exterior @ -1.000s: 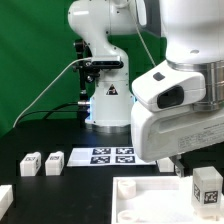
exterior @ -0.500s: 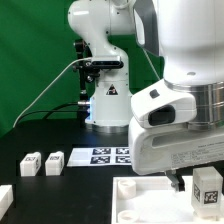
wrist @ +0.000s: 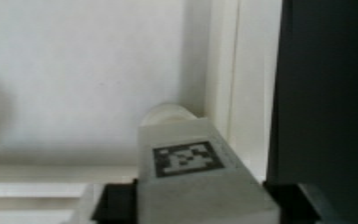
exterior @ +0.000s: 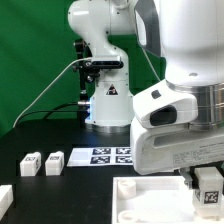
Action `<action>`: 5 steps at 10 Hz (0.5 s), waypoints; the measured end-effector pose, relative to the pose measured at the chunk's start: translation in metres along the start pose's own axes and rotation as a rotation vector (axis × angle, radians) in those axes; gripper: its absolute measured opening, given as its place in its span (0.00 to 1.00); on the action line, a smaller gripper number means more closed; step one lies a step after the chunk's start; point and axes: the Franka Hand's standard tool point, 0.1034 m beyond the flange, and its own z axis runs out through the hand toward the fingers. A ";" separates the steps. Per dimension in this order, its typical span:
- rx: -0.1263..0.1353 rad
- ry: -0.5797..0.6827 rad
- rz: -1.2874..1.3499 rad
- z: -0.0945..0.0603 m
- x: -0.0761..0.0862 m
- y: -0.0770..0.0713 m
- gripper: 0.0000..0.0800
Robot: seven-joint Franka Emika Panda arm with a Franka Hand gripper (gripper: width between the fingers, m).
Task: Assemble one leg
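A green curtain is hanging behind the black table. At the exterior view's left edge, a white part is lying half out of frame. Behind it, one spare post and a second spare post are lying side by side, near each other but apart, with their tags facing the camera. Just to the right of them, the marker board is lying flat in front of the arm's base. A wide white panel with raised rims is lying at the front of the table. At the exterior view's right, the arm's bulky white wrist is filling the frame, and beneath it the tool is clamping the leg over the panel. In the wrist view, the leg is sitting between the two dark fingers, which are pressing on both of its sides. Its tag is showing, and one of the panel's raised rims is running close beside it. I cannot tell whether the leg's far end is touching the panel.
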 end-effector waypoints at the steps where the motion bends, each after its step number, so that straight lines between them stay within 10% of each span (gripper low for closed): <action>1: 0.001 0.000 0.118 0.000 0.000 0.000 0.38; 5: 0.015 0.047 0.538 0.002 0.003 -0.002 0.37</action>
